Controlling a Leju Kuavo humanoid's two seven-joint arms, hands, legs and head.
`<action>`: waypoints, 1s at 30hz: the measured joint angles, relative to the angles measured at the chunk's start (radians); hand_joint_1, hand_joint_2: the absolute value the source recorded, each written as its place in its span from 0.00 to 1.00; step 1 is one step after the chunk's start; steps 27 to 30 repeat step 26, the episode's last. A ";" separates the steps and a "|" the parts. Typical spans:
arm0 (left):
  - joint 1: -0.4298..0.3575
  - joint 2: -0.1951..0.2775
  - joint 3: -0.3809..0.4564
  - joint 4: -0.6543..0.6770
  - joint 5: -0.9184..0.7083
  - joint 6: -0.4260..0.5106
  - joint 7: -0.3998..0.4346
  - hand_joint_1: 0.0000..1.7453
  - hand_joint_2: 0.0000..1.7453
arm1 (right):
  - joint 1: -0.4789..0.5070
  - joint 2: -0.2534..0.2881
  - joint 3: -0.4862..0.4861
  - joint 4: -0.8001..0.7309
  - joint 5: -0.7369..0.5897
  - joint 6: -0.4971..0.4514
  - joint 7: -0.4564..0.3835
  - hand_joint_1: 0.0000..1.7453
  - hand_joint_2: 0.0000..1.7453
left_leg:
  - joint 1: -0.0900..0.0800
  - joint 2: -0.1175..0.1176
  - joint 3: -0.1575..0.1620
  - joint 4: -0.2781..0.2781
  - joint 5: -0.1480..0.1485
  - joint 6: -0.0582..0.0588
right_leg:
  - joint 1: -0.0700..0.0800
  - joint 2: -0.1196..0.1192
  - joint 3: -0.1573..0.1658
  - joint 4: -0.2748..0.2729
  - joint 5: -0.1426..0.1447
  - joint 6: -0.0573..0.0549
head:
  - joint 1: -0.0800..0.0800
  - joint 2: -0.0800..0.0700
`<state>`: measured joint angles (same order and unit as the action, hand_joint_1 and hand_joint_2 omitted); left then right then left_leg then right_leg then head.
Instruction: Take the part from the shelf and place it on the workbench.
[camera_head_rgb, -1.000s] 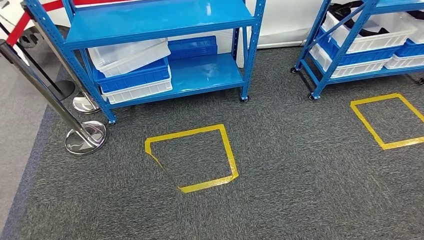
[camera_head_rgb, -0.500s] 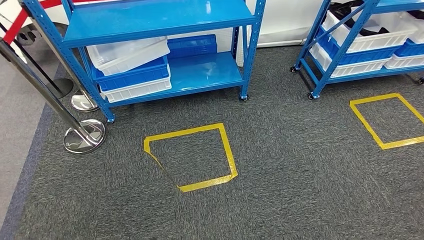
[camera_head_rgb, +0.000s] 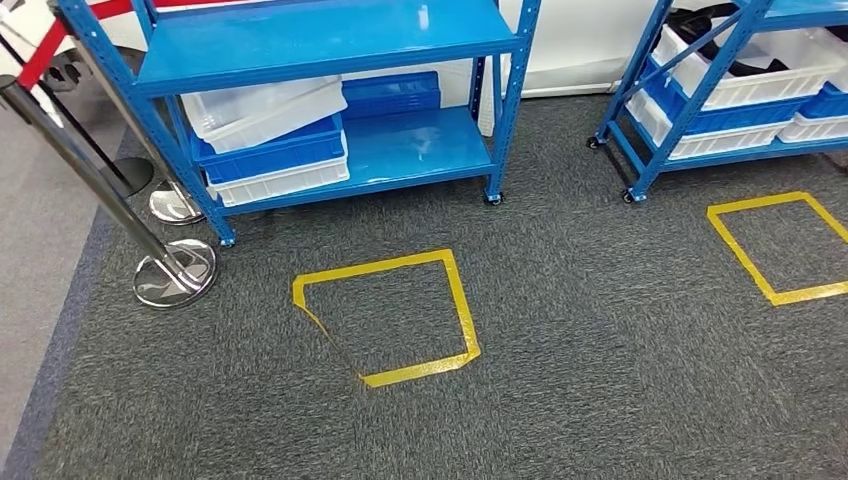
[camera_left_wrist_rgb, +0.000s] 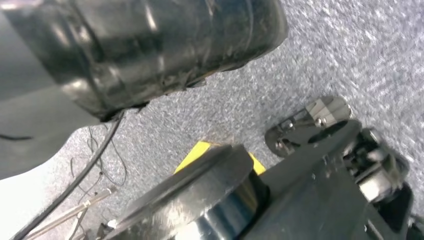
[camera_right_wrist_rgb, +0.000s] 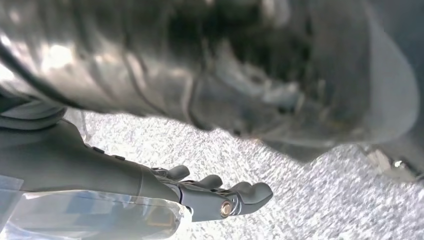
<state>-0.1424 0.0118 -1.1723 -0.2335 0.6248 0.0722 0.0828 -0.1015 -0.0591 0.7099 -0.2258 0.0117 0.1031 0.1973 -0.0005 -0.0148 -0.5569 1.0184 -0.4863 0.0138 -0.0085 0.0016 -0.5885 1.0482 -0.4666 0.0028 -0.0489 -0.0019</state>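
**Two shelves ahead, no part yet in hand**

Two blue shelving units stood beyond the yellow floor square (camera_head_rgb: 385, 318): the nearer shelf (camera_head_rgb: 320, 45) just behind it, the other shelf (camera_head_rgb: 740, 90) well off to its right. Stacked white and blue bins (camera_head_rgb: 268, 140) sat on the nearer shelf's low level; the part itself could not be made out. The right hand (camera_right_wrist_rgb: 215, 195) hung over carpet, its fingers (camera_right_wrist_rgb: 252, 192) loosely curled, holding nothing. The left hand's state I cannot tell. Best to stop inside the square, squarely facing the shelf, before reaching.
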 joint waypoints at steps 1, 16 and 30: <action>0.000 0.001 0.000 0.000 0.001 0.000 0.000 0.00 0.00 | 0.000 0.000 0.000 0.000 0.000 0.001 -0.001 0.00 0.00 | 0.000 0.000 0.001 -0.002 -0.001 -0.005 | -0.001 0.000 0.002 0.000 0.001 -0.006 | 0.000 0.000; 0.001 0.010 0.000 0.000 0.004 -0.007 -0.005 0.00 0.00 | -0.001 -0.001 0.000 0.001 -0.012 -0.001 -0.016 0.00 0.00 | 0.001 0.008 -0.029 0.003 0.021 -0.004 | -0.001 -0.003 0.037 -0.011 -0.022 -0.005 | -0.008 0.000; 0.004 0.012 0.000 0.000 0.003 -0.012 -0.008 0.00 0.00 | 0.003 -0.001 0.000 0.001 -0.015 -0.010 -0.028 0.00 0.00 | 0.007 0.006 0.020 -0.016 -0.002 0.025 | -0.004 -0.003 -0.101 0.194 -0.047 0.014 | 0.001 0.000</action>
